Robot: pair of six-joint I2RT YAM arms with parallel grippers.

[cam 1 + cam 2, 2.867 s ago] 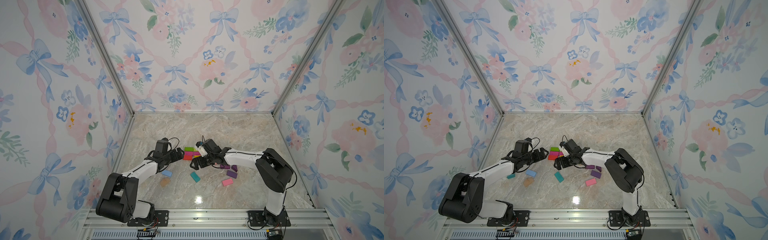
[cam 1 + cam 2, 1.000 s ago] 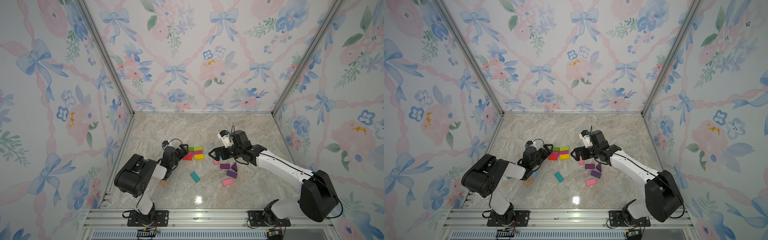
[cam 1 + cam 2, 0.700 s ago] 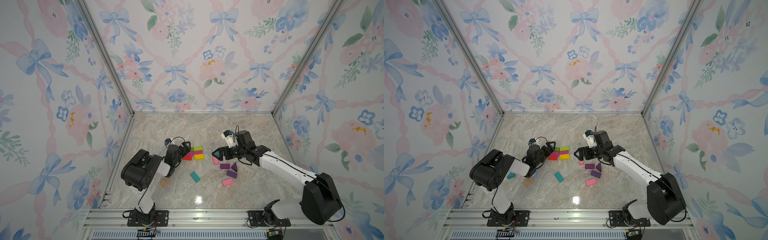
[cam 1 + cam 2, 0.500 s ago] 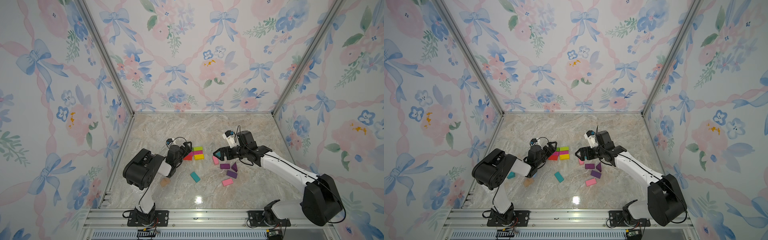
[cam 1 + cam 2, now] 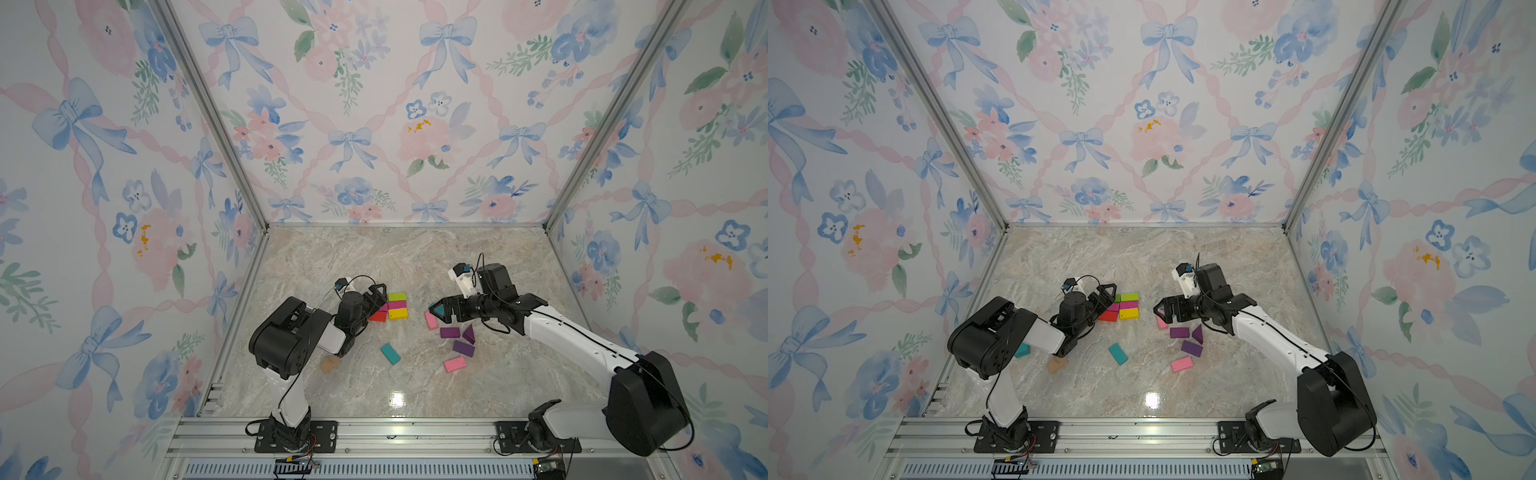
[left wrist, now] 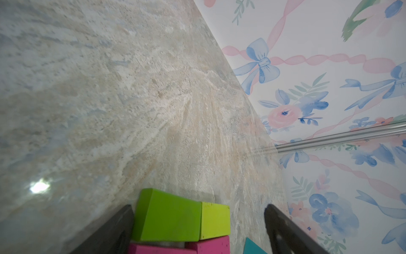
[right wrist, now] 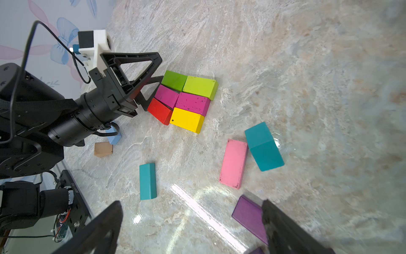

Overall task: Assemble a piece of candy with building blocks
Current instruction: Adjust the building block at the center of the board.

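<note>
Six building blocks lie packed in a rectangle: dark green (image 7: 173, 80) and lime (image 5: 397, 296), two magenta (image 5: 397, 305), red (image 5: 378, 316) and yellow (image 5: 397, 314). My left gripper (image 5: 376, 297) is open at the rectangle's left end. In the left wrist view the left gripper (image 6: 197, 220) straddles the dark green block (image 6: 167, 216), which sits close against one finger. My right gripper (image 5: 436, 309) hangs open and empty over a pink block (image 5: 431, 320) and a teal block (image 7: 263, 146). A purple block (image 7: 248, 214) lies beside one of its fingers (image 7: 283, 228).
Loose blocks on the marble floor: a teal one (image 5: 390, 353), a tan one (image 5: 330, 365), a pink one (image 5: 454, 364), purple ones (image 5: 449, 332) (image 5: 463, 348) and a purple wedge (image 5: 469, 333). A light blue block (image 7: 114, 136) lies under the left arm. Walls enclose three sides.
My left gripper has slid right, up to the rectangle's left end. The right gripper, earlier at the rectangle, has pulled back right and now hardly moves.
</note>
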